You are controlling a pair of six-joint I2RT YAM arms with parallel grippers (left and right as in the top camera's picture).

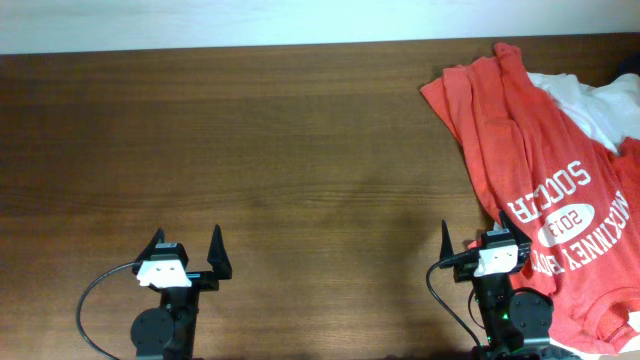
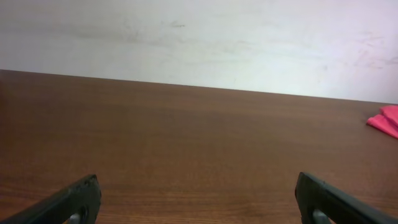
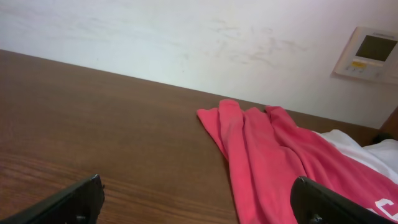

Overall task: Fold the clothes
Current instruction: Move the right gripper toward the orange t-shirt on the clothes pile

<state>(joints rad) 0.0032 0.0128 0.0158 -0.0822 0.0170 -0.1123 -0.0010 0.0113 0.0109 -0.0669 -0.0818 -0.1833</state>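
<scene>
An orange-red T-shirt (image 1: 540, 150) with white "McKinney Boyd 2013 Soccer" print lies crumpled at the table's right side. It also shows in the right wrist view (image 3: 280, 162), and its edge shows in the left wrist view (image 2: 385, 121). A white T-shirt (image 1: 590, 105) lies partly under it at the far right and shows in the right wrist view (image 3: 354, 149). My left gripper (image 1: 187, 245) is open and empty near the front left, over bare wood (image 2: 196, 193). My right gripper (image 1: 475, 235) is open and empty at the front, its right finger over the red shirt's edge (image 3: 196, 193).
The brown wooden table (image 1: 250, 140) spans the view, with a white wall (image 2: 199, 37) behind its far edge. A wall panel (image 3: 370, 53) hangs at the right. Black cables (image 1: 95, 290) run by each arm base.
</scene>
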